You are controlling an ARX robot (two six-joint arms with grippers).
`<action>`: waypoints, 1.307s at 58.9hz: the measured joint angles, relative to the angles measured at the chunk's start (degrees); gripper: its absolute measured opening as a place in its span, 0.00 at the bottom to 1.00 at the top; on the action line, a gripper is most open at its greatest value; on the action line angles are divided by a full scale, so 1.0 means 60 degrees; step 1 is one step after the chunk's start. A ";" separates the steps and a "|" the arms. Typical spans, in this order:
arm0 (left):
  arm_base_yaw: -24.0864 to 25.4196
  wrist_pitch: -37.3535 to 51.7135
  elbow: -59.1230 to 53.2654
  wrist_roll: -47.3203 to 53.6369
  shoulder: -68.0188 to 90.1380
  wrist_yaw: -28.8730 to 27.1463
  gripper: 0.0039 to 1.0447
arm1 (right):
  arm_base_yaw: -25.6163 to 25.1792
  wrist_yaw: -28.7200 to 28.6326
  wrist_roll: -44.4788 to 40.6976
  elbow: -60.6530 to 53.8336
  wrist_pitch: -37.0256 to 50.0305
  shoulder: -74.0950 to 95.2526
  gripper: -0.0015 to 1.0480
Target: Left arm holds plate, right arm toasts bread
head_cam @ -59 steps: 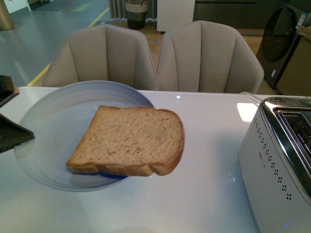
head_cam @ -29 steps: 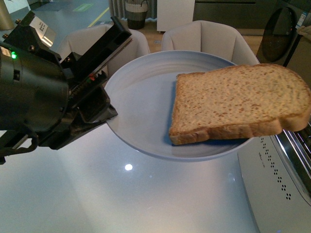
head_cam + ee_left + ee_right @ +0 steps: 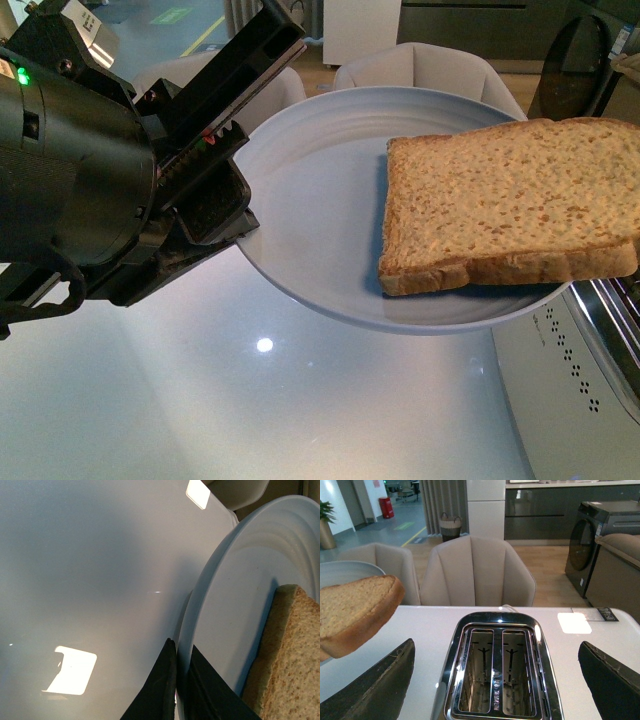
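Note:
My left arm [image 3: 70,160], bulky and black with a green light, fills the left of the front view. Its gripper [image 3: 243,160] is shut on the rim of the pale blue-grey plate [image 3: 320,200] and holds it in the air above the table. The left wrist view shows the two jaws [image 3: 181,647] pinching the plate's rim [image 3: 235,605]. The bread [image 3: 500,200] lies on the plate's right side, overhanging the rim above the toaster [image 3: 570,400]. My right gripper [image 3: 495,685] is open and empty, its jaws wide apart above the toaster's two slots [image 3: 495,670]. The bread [image 3: 355,610] shows beside it.
The white glossy table [image 3: 300,420] lies under the plate. The silver toaster stands at the table's right edge. Two beige chairs [image 3: 475,575] stand behind the table. A washing machine [image 3: 600,540] stands at the far right.
The left arm has lifted the plate with the bread off the table and carried it right, toward the toaster. In the last half second it rose and shifted slightly further right.

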 joint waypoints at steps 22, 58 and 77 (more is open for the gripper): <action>0.0000 0.0000 0.0000 0.0000 0.0000 0.0000 0.03 | 0.0000 0.0004 0.0004 0.0000 0.0000 0.0000 0.92; -0.0011 -0.0007 0.0000 0.0000 -0.0007 0.0004 0.03 | 0.0393 -0.0197 0.2699 0.1953 -0.0725 0.4040 0.92; -0.0011 -0.0007 0.0000 0.0000 -0.0007 -0.0029 0.03 | 0.1246 -0.1636 0.5898 0.2779 0.2091 0.7530 0.92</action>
